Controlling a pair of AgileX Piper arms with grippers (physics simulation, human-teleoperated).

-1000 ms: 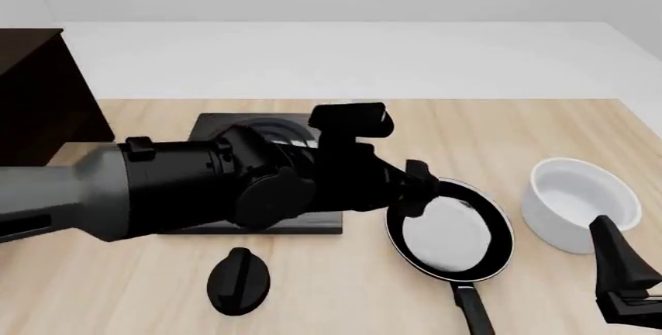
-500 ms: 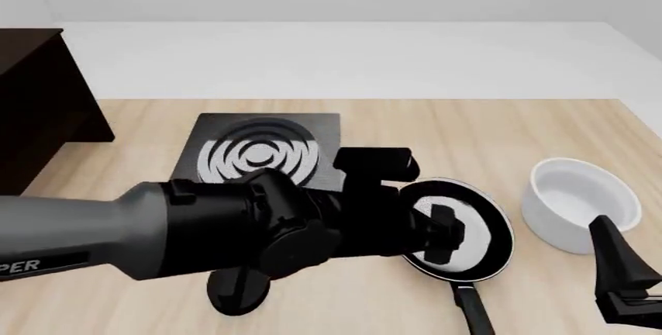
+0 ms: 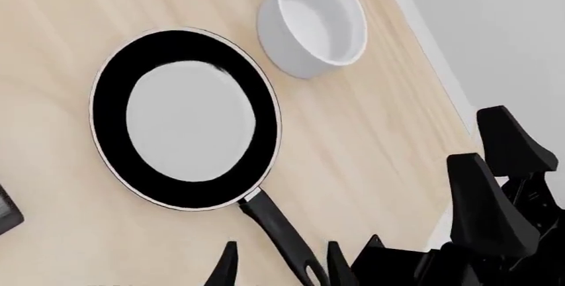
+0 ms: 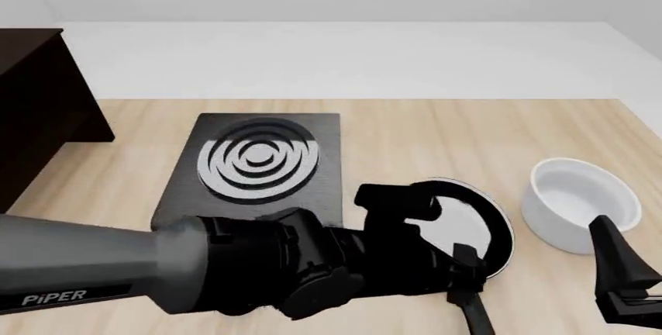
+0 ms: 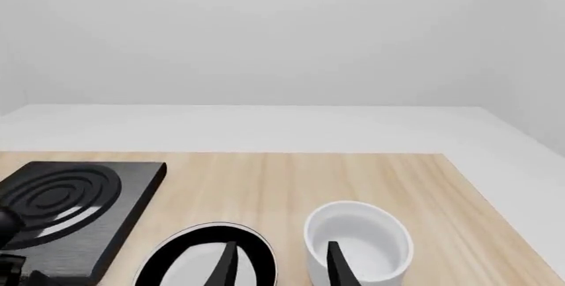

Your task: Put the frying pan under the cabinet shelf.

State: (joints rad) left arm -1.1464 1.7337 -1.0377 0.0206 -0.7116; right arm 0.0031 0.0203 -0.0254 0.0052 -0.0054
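The frying pan (image 4: pixel 486 222) lies on the table right of the middle, with its black rim and pale glossy inside partly covered by my left arm. Its straight handle (image 4: pixel 477 317) points toward the near edge. In the left wrist view the whole pan (image 3: pixel 185 117) shows, and my left gripper (image 3: pixel 280 269) stands open with one finger on each side of the handle (image 3: pixel 275 230). In the front view that gripper (image 4: pixel 467 271) sits over the handle's root. My right gripper (image 4: pixel 625 284) rests open at the near right; between its fingers (image 5: pixel 225 266) is nothing. The dark cabinet shelf (image 4: pixel 31 102) stands at the far left.
A white bowl (image 4: pixel 579 203) stands just right of the pan, near my right gripper. A square black stove plate (image 4: pixel 253 164) with silver rings lies left of the pan, between it and the cabinet. The right arm's gripper (image 3: pixel 494 193) shows in the left wrist view.
My left arm has swung from over the stove plate toward the near edge, passing over the pan to its handle. The stove plate is now uncovered and the black knob is hidden. The right arm is still.
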